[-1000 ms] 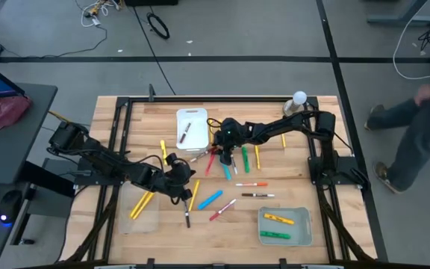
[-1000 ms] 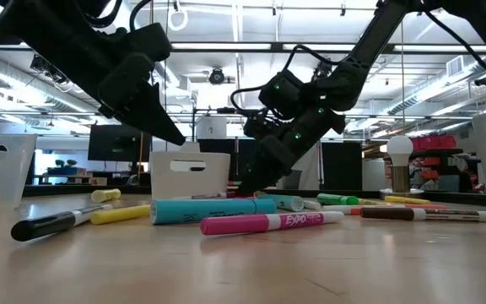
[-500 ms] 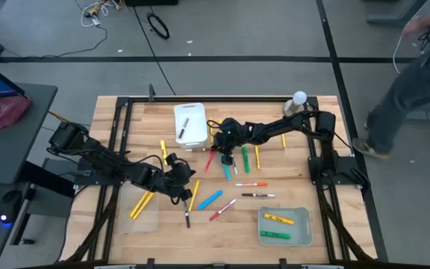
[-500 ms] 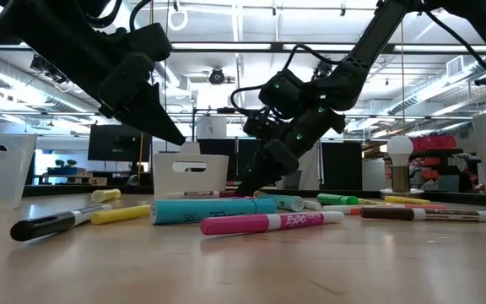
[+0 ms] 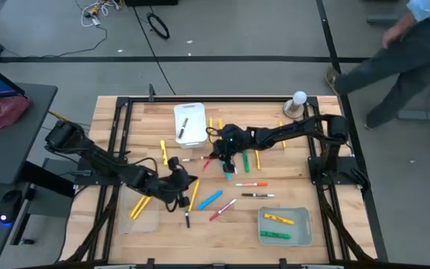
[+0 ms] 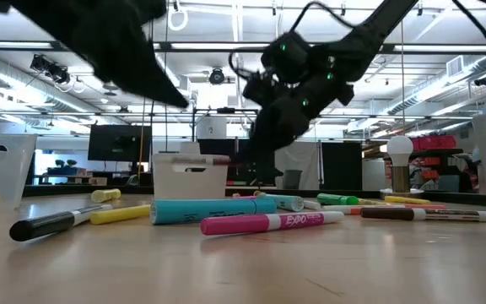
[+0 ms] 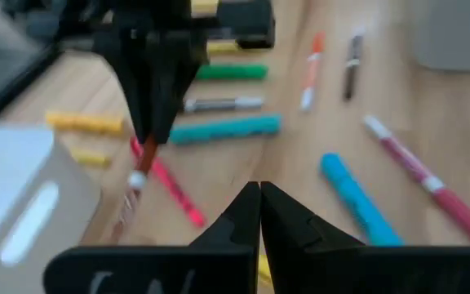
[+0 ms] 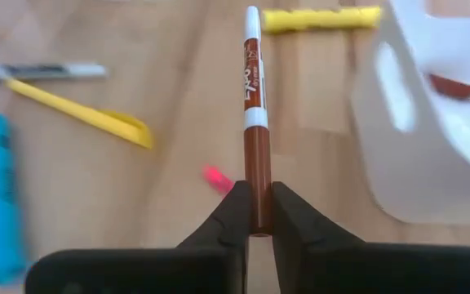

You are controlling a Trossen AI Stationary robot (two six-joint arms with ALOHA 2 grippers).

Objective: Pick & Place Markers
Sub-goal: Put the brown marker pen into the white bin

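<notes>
Markers lie scattered on the wooden table (image 5: pixel 312 168): a light blue one (image 5: pixel 210 199), a pink one (image 5: pixel 222 209), yellow ones (image 5: pixel 142 203), a green one (image 5: pixel 245 159) and slim ones (image 5: pixel 252 184). My right gripper (image 5: pixel 216 155) hangs above the table's middle, shut on a slim brown-capped marker (image 8: pixel 254 98) whose tip points left, past the front of the white tray (image 5: pixel 189 123). My left gripper (image 5: pixel 187 184) hovers near the front left, shut and empty; its closed fingertips (image 7: pixel 259 204) show in the left wrist view. My right gripper pinches the marker's brown end (image 8: pixel 258 192) between its two fingers. The fingers come from the table's right, slanting down, and lie along the marker. Its brown-and-white barrel and tip (image 8: pixel 251 16) stick out ahead of the fingertips, lifted clear of the table.
The white tray holds one dark marker. A grey tray (image 5: pixel 303 230) at the front right holds a yellow and a green marker. A round-topped lamp (image 5: pixel 298 99) stands at the back right. A person (image 5: pixel 394 45) walks on the floor beyond the table's far right.
My right gripper has shut on the brown-capped marker among the middle markers, then risen, carrying it clear of the table. My left gripper has risen a little, staying shut.
</notes>
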